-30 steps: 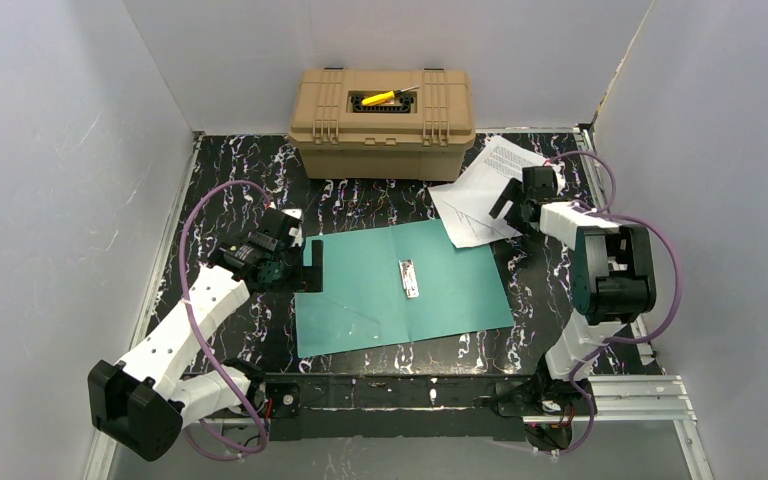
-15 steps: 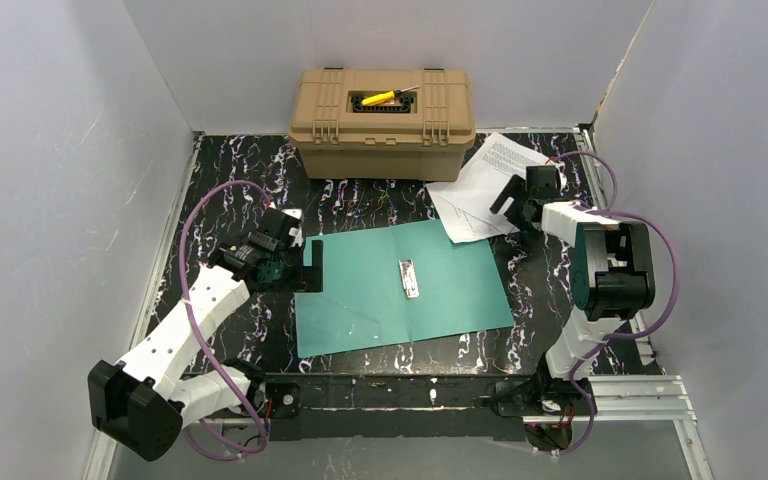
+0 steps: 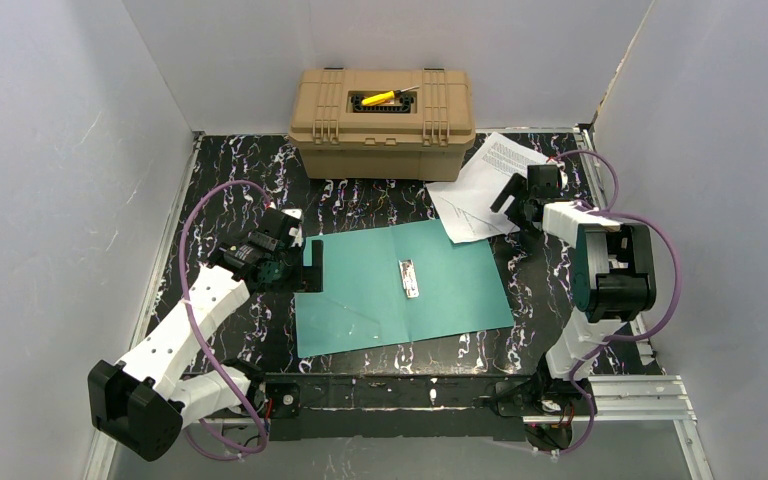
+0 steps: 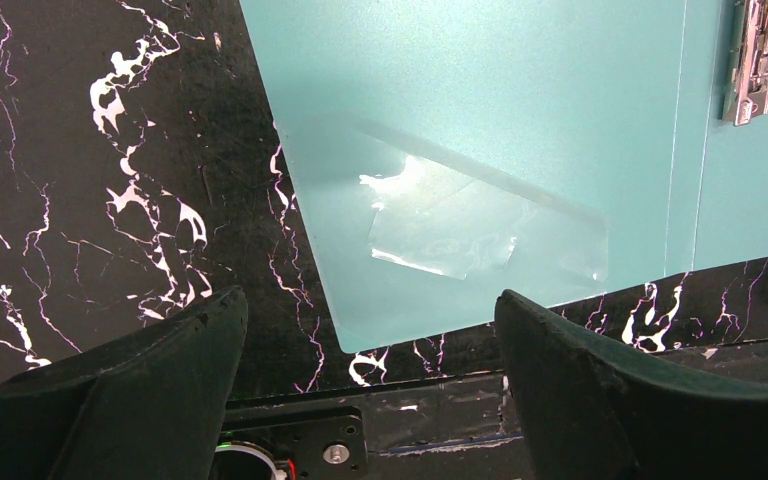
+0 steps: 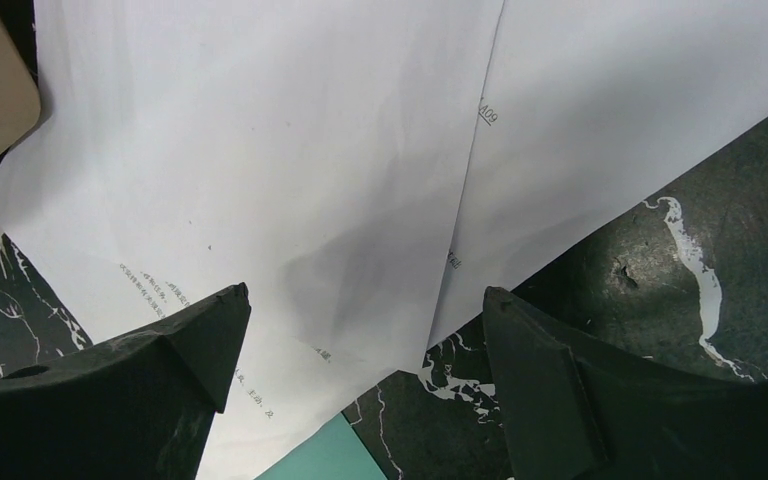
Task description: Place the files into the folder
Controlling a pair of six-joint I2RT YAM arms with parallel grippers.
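Top external view: you see the green folder (image 3: 400, 285) lying open and flat in the middle of the table (image 3: 230, 180). Its metal clip (image 3: 409, 277) is exposed, ready to receive paper. The files (image 3: 475, 190), two overlapping white sheets, lie partly over the folder's far right corner. Your right gripper (image 3: 520, 203) stands over the sheets with jaws spread wide and holds nothing; it looks placed to take a sheet. Your left gripper (image 4: 368, 300), equally wide and empty, waits at the folder's left edge, probably to steady it.
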